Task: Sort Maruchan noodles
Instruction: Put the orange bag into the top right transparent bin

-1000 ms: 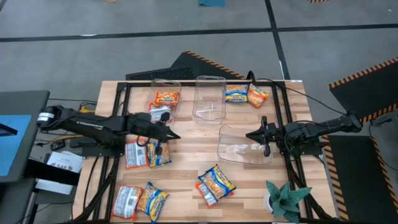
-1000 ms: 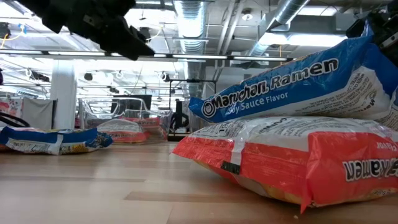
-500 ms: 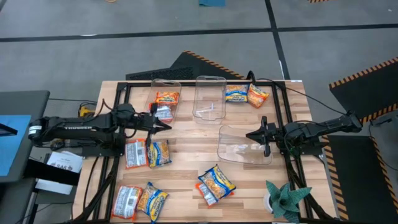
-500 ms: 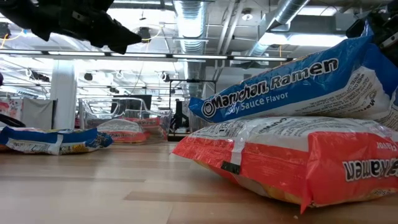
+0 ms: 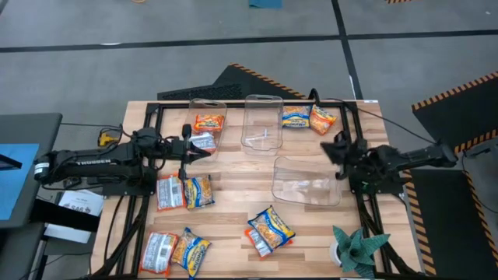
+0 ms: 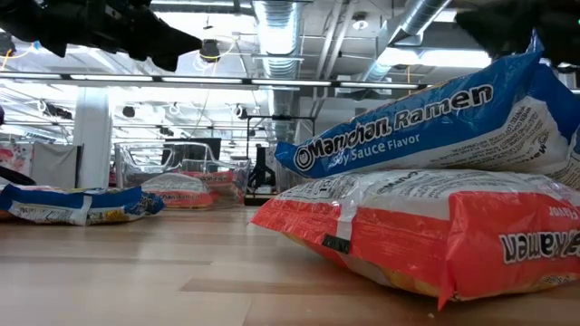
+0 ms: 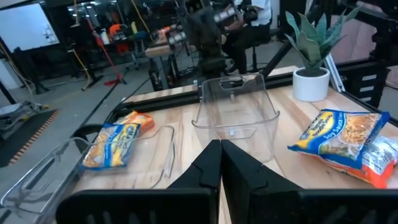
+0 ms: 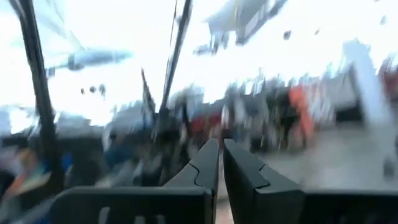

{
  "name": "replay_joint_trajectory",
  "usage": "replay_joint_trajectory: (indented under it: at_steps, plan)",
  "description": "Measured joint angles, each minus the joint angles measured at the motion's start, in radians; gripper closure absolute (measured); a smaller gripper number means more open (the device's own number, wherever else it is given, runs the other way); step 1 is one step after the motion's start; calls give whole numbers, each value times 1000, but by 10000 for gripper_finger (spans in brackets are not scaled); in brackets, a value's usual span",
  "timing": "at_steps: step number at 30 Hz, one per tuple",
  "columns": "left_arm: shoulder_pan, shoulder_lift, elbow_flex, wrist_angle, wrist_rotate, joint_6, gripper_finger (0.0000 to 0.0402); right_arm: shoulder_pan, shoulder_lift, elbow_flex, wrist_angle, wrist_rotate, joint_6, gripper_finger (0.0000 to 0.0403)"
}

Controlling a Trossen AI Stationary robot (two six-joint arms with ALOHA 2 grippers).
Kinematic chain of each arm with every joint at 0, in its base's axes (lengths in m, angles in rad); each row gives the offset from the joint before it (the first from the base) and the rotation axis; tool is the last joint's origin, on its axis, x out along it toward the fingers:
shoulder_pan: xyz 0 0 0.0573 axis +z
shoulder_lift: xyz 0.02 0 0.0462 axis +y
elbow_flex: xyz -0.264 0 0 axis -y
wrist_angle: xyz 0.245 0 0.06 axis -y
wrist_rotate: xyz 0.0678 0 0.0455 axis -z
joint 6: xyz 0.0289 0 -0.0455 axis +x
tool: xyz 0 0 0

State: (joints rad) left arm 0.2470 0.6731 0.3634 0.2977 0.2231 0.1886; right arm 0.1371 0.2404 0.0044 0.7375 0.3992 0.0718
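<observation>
Ramen packets lie flat in scattered pairs: an orange one and a silver one far left, two far right, two mid-left, two near left, two stacked near centre.

3 clear bins, potted plant

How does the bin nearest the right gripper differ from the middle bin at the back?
The bin nearest the right gripper sits with its length left to right; the middle back bin sits with its length front to back. The first lies mid-table, the second in the back row beside a packet-holding bin. Both are clear plastic with no packets inside.
</observation>
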Motion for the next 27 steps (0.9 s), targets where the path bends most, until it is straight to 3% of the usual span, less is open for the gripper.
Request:
replay_joint_trajectory:
  at_steps: [5, 9, 12, 15, 18, 22, 27]
  plan:
    - [0, 0, 0, 0, 0, 5, 401, -78, 162, 3, 285, -58, -115, 353]
    - [0, 0, 0, 0, -1, 21, 401, -152, 337, 65, 315, -107, -140, 353]
    - [0, 0, 0, 0, -1, 24, 401, -214, 484, 157, 263, -64, -127, 353]
    - [0, 0, 0, 0, -1, 24, 401, -281, 611, 273, 82, 116, -68, 353]
    - [0, 0, 0, 0, -1, 24, 401, -354, 682, 400, -210, 287, -59, 353]
    - [0, 0, 0, -12, -1, 25, 401, -473, 748, 541, -684, 308, 127, 346]
    - [0, 0, 0, -24, -25, 24, 401, -597, 813, 573, -973, 306, 295, 298]
